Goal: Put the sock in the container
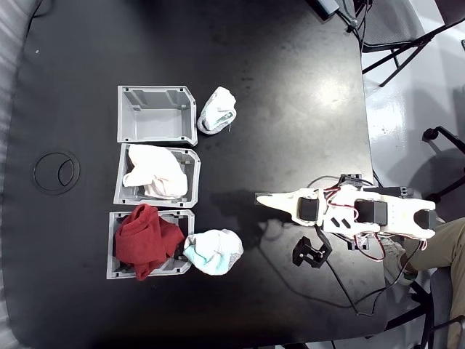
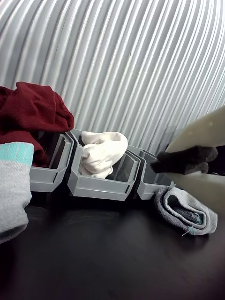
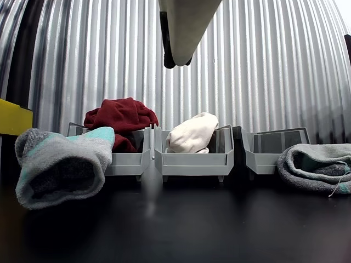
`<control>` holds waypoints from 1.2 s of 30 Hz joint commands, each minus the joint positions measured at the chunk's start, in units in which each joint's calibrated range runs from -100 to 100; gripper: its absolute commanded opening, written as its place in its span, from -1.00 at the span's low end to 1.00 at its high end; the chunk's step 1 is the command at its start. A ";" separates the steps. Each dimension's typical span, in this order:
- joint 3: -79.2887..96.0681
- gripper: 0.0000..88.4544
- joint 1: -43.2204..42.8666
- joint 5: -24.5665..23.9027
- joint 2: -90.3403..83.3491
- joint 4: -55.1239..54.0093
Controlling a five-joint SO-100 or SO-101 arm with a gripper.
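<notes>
black table (image 1: 290,87) bare btwn hand (image 1: 263,198) & sock (image 1: 214,251)

On my black tabletop (image 1: 290,87) I see a bin with red cloth (image 1: 147,240), a bin with white-pinkish cloth (image 1: 156,172) beside it, and a smaller folded sock (image 1: 216,110) lying near the far bin.

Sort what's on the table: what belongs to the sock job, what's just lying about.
For the job: balled-up sock with the teal patch; empty grey bin; gripper.

Lying about: folded sock; bin with white-pinkish cloth; bin with red cloth.
</notes>
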 commanded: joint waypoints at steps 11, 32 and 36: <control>0.27 -0.97 -0.70 0.19 0.00 -0.51; 0.27 -0.97 -0.70 0.19 0.08 -0.51; 0.27 -0.97 -0.78 0.19 0.08 -0.51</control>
